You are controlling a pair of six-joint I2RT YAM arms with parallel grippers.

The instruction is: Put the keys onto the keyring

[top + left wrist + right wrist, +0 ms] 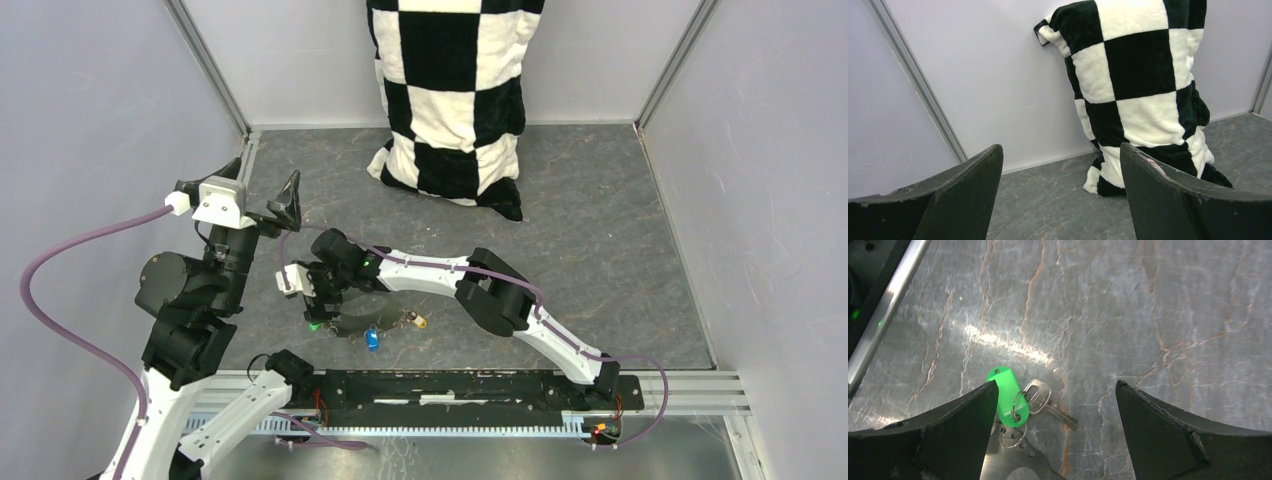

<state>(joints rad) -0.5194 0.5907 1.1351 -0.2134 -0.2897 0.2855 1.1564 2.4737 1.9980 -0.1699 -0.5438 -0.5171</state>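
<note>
Nearest the overhead camera, a black mounting rail (470,385) runs along the front edge of the table, and both white-and-black arms rise from it. On the left, the left gripper (263,188) is raised well above the dark grey marbled tabletop (620,250) and points toward the back wall. Its two black fingers are spread wide with nothing between them, and its wrist view looks through the gap at a black-and-white checkered plush cushion (1138,75) leaning against the pale wall. To the right of that arm, the right gripper (1057,387) hangs low over the front part of the tabletop, its jaws also wide apart and holding nothing. Below it a bright green plastic key tag (1006,392) lies flat on the surface, its lower left edge hidden behind the finger on the left of the wrist view. A thin silver ring at the tag's hole overlaps the head of a small silver metal key (1048,404), which lies just to the right with its blade angled away. Seen from above, the dark grey-olive metal keyring (352,322) plate lies just right of the green tag and partly under the gripper. A blue-headed key (372,340) sits at the plate's near side, and a yellow-headed key (420,321) lies just past its right end. Whether those two are threaded onto rings cannot be told.
</note>
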